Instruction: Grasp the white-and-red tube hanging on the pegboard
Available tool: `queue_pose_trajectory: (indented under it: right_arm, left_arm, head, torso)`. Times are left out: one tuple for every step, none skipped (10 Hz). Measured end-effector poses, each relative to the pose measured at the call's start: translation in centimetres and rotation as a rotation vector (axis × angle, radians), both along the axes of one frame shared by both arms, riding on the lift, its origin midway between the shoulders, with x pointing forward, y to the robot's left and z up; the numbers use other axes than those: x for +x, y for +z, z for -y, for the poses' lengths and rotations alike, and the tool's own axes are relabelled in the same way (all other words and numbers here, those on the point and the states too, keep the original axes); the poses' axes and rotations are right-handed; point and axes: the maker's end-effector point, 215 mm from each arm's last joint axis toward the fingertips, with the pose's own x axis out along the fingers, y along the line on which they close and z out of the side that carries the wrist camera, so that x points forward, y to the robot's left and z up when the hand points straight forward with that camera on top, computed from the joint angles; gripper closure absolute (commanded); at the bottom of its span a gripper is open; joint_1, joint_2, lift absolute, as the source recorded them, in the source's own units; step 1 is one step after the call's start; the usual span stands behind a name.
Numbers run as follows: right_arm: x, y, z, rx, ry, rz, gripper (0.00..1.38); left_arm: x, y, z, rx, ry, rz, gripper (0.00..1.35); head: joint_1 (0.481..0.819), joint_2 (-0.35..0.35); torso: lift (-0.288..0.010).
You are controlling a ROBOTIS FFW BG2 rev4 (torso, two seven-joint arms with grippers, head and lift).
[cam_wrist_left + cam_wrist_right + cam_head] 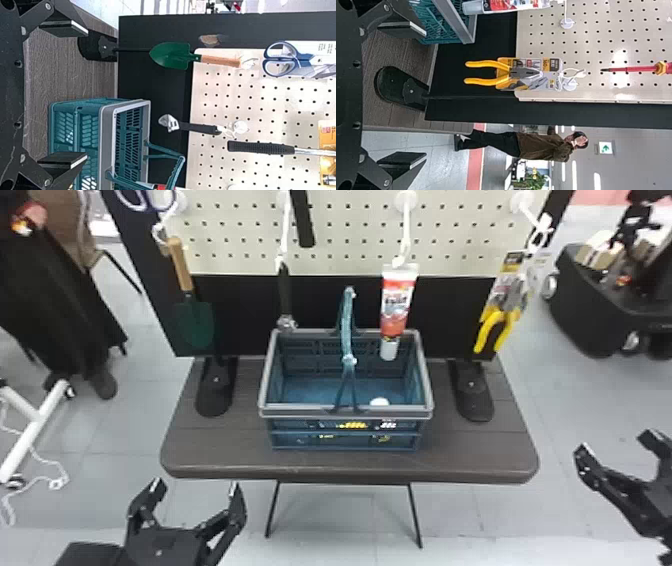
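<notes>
The white-and-red tube (pixel 395 308) hangs cap down from a white hook on the pegboard (pixel 350 235), just above the back right rim of the basket. A strip of the tube (pixel 510 5) also shows in the right wrist view. My left gripper (pixel 192 502) is open, low in front of the table's left front corner; its fingers (pixel 63 27) frame the table and basket. My right gripper (pixel 620 452) is open too, off the table's right front corner, well below and to the right of the tube.
A teal folding basket (pixel 345 390) with a raised handle stands mid-table (pixel 225 455). On the pegboard also hang a green trowel (pixel 190 315), a wrench (pixel 285 300), yellow pliers (pixel 500 315), scissors (pixel 285 59) and a red screwdriver (pixel 637 69). Black board feet (pixel 470 390) flank the basket.
</notes>
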Motion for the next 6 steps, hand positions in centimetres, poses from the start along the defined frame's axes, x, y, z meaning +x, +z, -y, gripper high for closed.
queue_pose_trajectory:
  right_arm:
    - [0.02, -0.05, -0.03, 0.0, 0.001, -0.005, 0.2]
    - [0.06, -0.1, -0.04, 0.0, 0.001, -0.008, 0.21]
    - [0.13, -0.11, -0.04, 0.002, 0.001, -0.009, 0.21]
    - [0.14, -0.12, -0.04, 0.002, 0.001, -0.009, 0.21]
    - [0.21, -0.06, -0.06, 0.002, 0.002, -0.008, 0.21]
    - [0.46, 0.0, -0.3, 0.0, 0.012, -0.009, 0.21]
  left_arm:
    - [-0.01, -0.01, 0.0, 0.0, 0.0, -0.001, 0.2]
    - [-0.01, -0.04, 0.0, 0.0, 0.0, -0.001, 0.2]
    - [-0.01, -0.05, 0.02, 0.0, -0.002, -0.002, 0.2]
    - [-0.01, -0.05, 0.05, 0.0, -0.003, -0.002, 0.2]
    - [-0.02, -0.05, 0.06, 0.0, -0.003, -0.002, 0.2]
    - [-0.01, -0.05, 0.03, 0.001, -0.003, -0.002, 0.2]
  head:
    - [0.819, 0.008]
    - [0.819, 0.008]
    - [0.819, 0.008]
    - [0.819, 0.008]
    - [0.819, 0.008]
    - [0.819, 0.008]
  torso:
    - [-0.1]
    - [-0.1]
    - [-0.1]
    - [-0.1]
    - [-0.1]
    - [-0.1]
